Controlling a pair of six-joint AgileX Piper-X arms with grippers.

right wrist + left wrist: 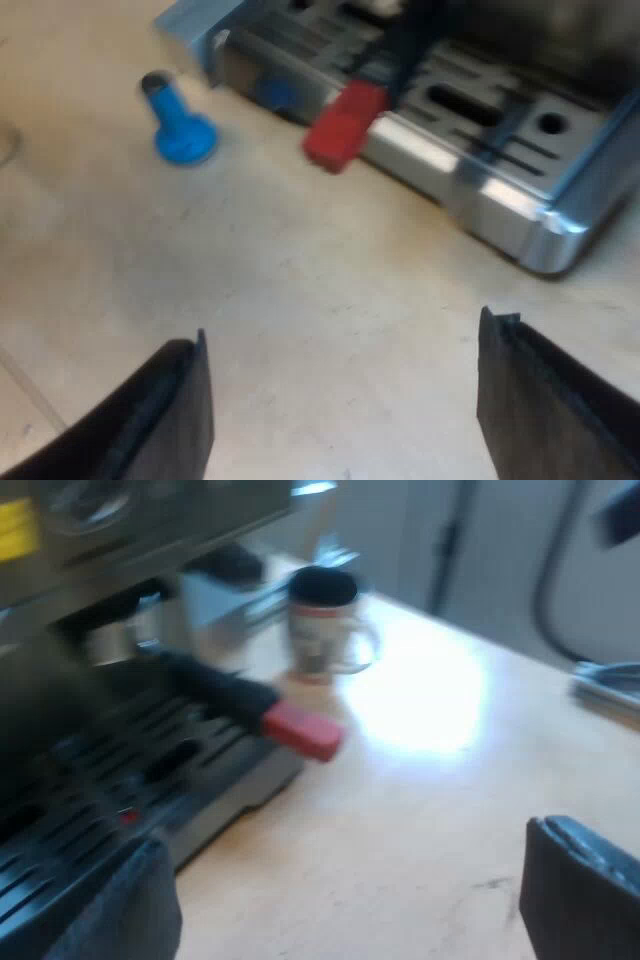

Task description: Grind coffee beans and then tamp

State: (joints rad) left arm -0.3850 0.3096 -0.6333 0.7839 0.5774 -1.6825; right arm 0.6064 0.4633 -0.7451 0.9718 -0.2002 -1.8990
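The espresso machine point(120, 570) has the metal holder locked into its front, its dark handle point(215, 685) ending in a red tip point(302, 731) that juts out over the slotted drip tray point(110, 780). My left gripper point(340, 920) is open over bare table beside the tray, nothing between its fingers point(580, 890). My right gripper point(345, 410) is open too, above the table facing the drip tray point(480, 150), with the red handle end point(343, 125) ahead of it. A blue tamper point(180, 125) stands on the table near the tray's corner.
A mug point(322, 622) with a dark rim stands on the light wooden table point(430, 780) beyond the handle. A grey metal object point(610, 685) lies at the table's far edge. Open tabletop lies between the grippers and the machine.
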